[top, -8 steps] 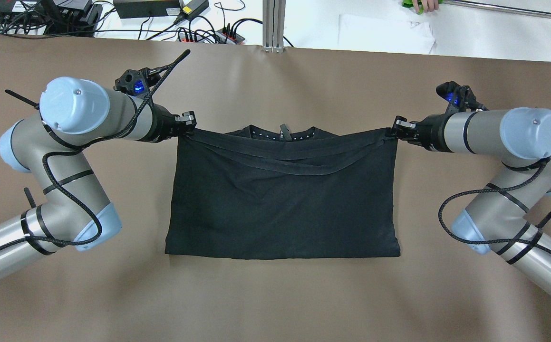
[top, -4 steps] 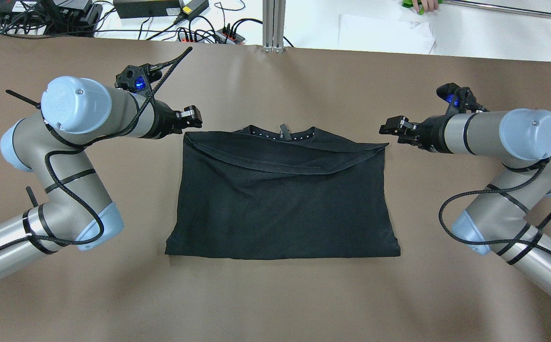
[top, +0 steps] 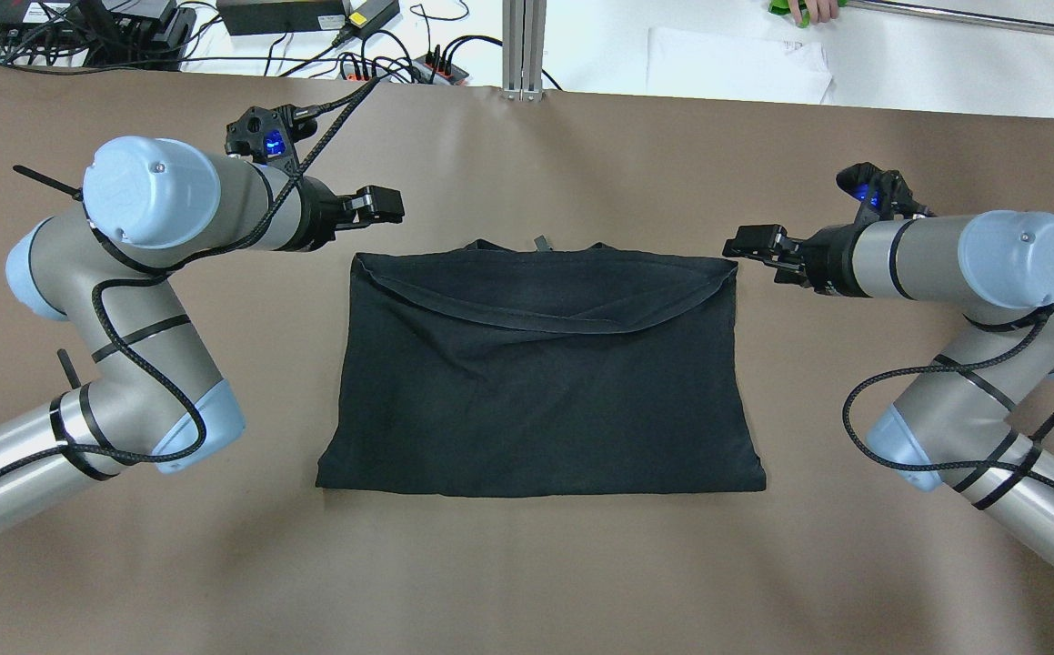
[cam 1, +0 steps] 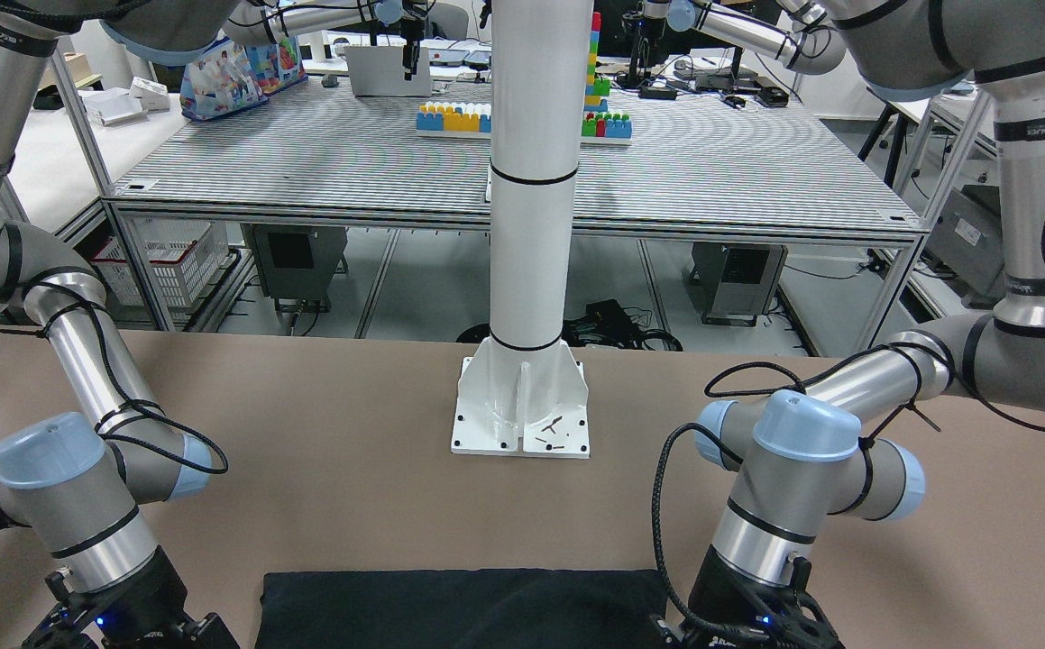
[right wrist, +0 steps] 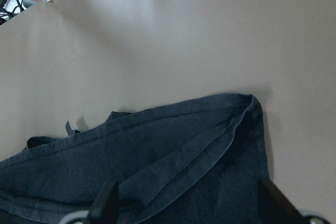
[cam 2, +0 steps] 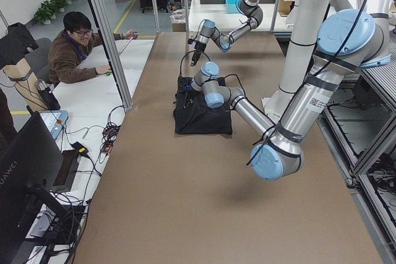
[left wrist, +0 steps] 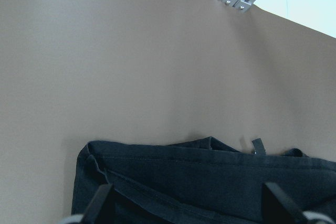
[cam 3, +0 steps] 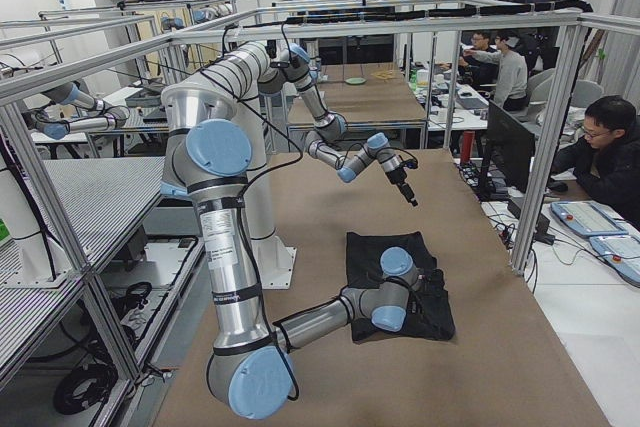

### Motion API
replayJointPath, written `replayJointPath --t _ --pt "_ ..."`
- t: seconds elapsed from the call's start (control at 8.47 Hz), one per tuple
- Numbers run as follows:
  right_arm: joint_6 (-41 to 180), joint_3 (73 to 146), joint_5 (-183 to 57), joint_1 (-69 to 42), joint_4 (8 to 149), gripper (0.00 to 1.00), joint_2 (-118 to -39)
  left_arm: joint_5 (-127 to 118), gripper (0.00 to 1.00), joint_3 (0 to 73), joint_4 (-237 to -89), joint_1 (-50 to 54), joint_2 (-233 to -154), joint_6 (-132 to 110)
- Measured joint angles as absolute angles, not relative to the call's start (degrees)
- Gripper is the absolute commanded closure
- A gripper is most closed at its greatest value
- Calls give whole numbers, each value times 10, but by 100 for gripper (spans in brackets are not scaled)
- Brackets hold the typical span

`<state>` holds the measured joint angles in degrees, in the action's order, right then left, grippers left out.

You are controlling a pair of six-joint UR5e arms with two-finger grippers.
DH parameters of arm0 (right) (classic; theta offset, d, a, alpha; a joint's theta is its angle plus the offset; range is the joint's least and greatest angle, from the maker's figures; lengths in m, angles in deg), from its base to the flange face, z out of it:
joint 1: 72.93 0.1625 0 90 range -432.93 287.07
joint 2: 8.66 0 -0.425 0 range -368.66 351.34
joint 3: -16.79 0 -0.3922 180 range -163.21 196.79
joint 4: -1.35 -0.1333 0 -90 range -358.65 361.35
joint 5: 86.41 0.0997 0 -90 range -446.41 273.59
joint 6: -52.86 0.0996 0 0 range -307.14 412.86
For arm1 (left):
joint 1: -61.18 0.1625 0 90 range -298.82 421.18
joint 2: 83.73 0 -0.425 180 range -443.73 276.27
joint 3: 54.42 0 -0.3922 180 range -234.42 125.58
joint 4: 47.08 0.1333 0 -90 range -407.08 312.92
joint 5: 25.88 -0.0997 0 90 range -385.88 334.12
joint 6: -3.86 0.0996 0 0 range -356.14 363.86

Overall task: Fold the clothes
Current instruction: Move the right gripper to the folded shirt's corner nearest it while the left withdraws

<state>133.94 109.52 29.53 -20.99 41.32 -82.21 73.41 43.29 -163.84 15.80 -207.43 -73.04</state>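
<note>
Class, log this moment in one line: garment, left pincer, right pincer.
black garment: folded, flat on table | left pincer: open, empty | right pincer: open, empty

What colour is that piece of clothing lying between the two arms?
Plain black. The garment shows best in the overhead view.

Matt black cloth garment (top: 536,391)

Robotics lab: aluminium-framed benches (cam 1: 306,225), other robot arms (cam 1: 738,31), a monitor (cam 2: 25,165).
</note>
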Motion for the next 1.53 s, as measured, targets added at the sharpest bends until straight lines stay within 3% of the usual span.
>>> replayJointPath --t 0.47,1.3,1.42,1.53 --pt "1376 1134 347 -249 417 6 -896 728 0 452 -1634 156 -2076 -729" --pt "1457 1138 319 -347 409 7 -941 707 0 450 -1633 159 -2075 -728" --pt "1462 1138 303 -362 409 16 -941 705 0 450 -1632 160 -2075 -728" --pt "1464 1139 293 -371 409 57 -942 702 0 450 -1632 161 -2074 -728"
